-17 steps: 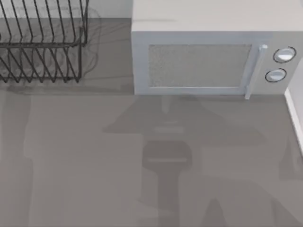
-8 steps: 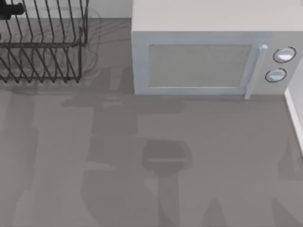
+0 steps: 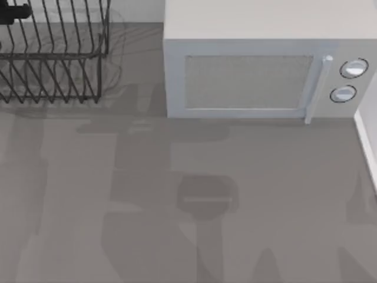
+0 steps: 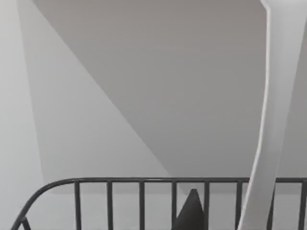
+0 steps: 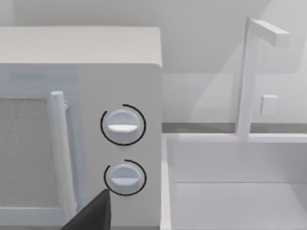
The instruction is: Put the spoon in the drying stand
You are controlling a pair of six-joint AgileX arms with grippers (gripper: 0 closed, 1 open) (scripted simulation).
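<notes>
Left gripper [image 3: 13,12] at far left; right arm parked.

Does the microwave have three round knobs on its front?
No, the microwave has just two round knobs, one above the other, beside its door handle.

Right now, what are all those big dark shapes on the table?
Shadows. In the top view, soft grey patches lie across the table in front of the microwave, and a faint wiry one sits beside the drying stand. In the left wrist view, a slanted shadow edge crosses the wall.
</notes>
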